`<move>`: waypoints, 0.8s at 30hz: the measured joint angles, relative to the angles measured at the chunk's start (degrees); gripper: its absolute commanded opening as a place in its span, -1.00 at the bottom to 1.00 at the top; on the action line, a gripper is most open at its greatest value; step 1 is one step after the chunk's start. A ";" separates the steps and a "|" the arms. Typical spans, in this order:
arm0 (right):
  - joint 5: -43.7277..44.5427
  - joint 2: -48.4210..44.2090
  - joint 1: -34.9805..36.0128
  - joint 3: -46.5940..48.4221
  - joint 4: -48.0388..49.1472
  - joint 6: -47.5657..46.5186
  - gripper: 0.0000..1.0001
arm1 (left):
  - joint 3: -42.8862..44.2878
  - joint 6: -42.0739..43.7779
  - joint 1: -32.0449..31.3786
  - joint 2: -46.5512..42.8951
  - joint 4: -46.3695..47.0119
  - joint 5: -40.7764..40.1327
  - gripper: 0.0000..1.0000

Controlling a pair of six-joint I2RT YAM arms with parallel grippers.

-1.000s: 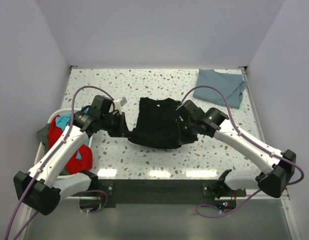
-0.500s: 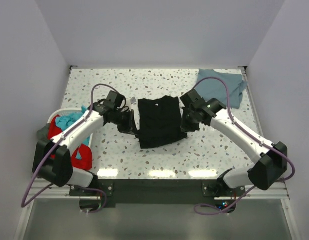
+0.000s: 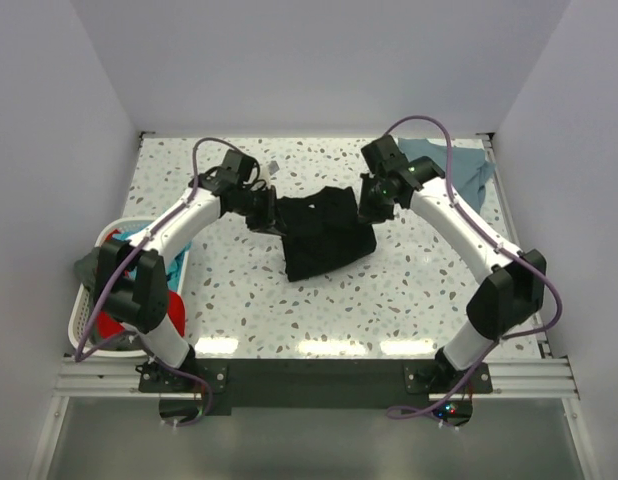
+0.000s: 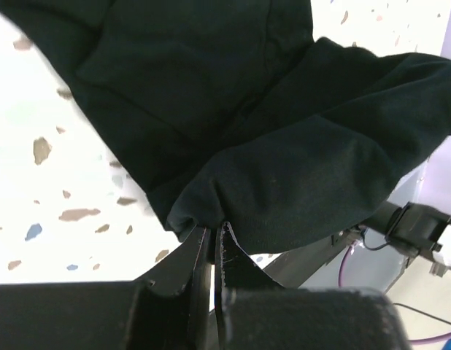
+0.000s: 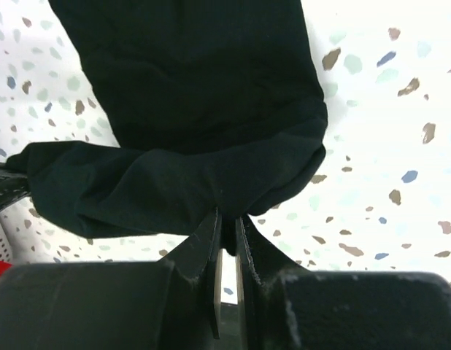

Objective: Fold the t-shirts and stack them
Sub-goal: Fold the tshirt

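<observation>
Since the frame a second earlier, both arms have stretched away from their bases. They are carrying the edge of the black t-shirt [image 3: 324, 235] that they hold from its near side towards its far side. The garment is now only partly doubled over and slightly skewed on the middle of the bench [image 3: 409, 300].

The left end effector [image 3: 261, 215] sits about midway along the shirt's left side. In its wrist view the fingers [image 4: 202, 251] are pressed together on a gathered fold of black cloth. The right end effector [image 3: 369, 212] sits about midway along the right side, and it too is pinching a bunched fold of the shirt [image 5: 227, 222].

Edges and room:
- Bare speckled bench surrounds the black t-shirt on its near, left and right sides.
- Beyond the shirt there is a narrower strip of bench before the rear wall [image 3: 309, 70].
- Plain walls also close off both sides of the bench.

Containers:
- A white laundry basket [image 3: 81, 312] sits at the bench's left edge, well left of the black t-shirt and nearer the bases.
- It holds a red garment [image 3: 175, 300].
- A grey-green cloth [image 3: 86, 268] hangs over its rim.
- The left arm partly covers the basket.

Other items: the slate-blue t-shirt [image 3: 476, 172] lies crumpled in the far right corner. It is well apart from the black t-shirt, and the right arm crosses over its near edge.
</observation>
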 measured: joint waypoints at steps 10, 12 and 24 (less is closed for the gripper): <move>-1.86 10.25 -4.81 13.62 -2.08 -4.22 -1.00 | 7.41 -0.63 3.06 8.15 0.81 1.68 -1.00; -2.36 13.20 -5.81 16.52 -2.49 -4.98 -1.00 | 8.24 -0.92 3.78 9.38 1.53 2.05 -1.00; -6.45 26.29 -9.57 30.12 -2.29 -7.39 -1.00 | 11.26 -6.23 7.30 16.02 7.85 2.95 -1.00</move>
